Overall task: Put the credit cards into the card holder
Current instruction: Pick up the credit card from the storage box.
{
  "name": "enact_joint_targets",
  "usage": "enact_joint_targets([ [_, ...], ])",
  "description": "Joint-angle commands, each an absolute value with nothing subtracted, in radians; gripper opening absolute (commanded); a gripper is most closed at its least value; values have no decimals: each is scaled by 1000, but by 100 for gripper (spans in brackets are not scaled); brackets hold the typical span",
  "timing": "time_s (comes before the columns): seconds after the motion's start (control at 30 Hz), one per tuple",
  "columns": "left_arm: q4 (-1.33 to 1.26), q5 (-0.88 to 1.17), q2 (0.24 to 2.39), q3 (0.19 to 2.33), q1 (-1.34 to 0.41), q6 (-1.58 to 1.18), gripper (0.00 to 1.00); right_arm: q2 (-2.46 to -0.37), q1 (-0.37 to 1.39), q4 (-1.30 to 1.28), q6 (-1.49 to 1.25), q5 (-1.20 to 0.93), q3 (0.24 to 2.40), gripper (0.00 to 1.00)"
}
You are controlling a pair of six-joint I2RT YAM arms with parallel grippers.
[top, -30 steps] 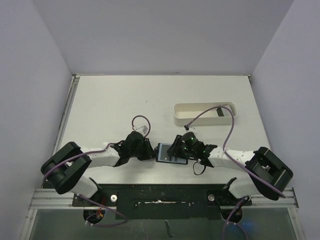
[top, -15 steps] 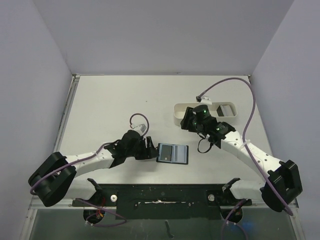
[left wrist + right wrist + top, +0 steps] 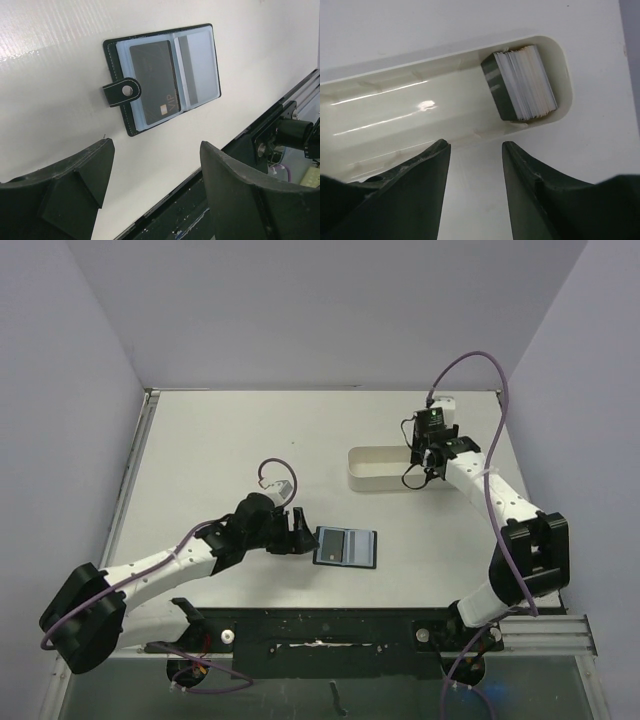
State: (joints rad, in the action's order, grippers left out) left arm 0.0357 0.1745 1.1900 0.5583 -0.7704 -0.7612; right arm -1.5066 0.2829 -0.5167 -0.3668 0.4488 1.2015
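- Fetching the next card is the step in hand — the right fingers (image 3: pixel 415 185) hang apart and empty over the white tray (image 3: pixel 395 115), above the credit cards (image 3: pixel 525 82) stacked on edge at its end.
- The card holder (image 3: pixel 162 75) lies open on the desk (image 3: pixel 50 75), one dark card (image 3: pixel 152 82) already pocketed; the left fingers (image 3: pixel 75 185) hover just beside it, spread wide, gripping nothing.
- Next, I'd judge: dip in and pinch a single card off that tight stack — easy to lift several.

Clearance | left: I see bare table (image 3: pixel 55 65) between left gripper (image 3: pixel 156 152) and card holder (image 3: pixel 162 80), a free run | right: tray (image 3: pixel 420 67) walls box in the cards (image 3: pixel 522 82) (tucked at the rounded end), open above.
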Motion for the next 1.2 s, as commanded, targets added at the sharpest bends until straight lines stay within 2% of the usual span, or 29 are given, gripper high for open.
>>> enact_joint_targets([
  [0.0, 71, 187, 1135, 594, -760, -720, 68, -1572, 219, -477, -220, 526, 1254, 47],
  [0.23, 97, 190, 1099, 579, -751, -704, 68, -1733, 164, -411, -109, 557, 1304, 48],
  [0.5, 104, 189, 1080, 559, -735, -698, 68, -1825, 149, -365, -52, 551, 1324, 49],
  [0.8, 104, 195, 1072, 551, -725, -699, 68, -1864, 147, -354, -30, 613, 1328, 48],
  [1.17, 113, 193, 1044, 536, -720, -706, 68, -1863, 122, -352, -15, 576, 1332, 40],
])
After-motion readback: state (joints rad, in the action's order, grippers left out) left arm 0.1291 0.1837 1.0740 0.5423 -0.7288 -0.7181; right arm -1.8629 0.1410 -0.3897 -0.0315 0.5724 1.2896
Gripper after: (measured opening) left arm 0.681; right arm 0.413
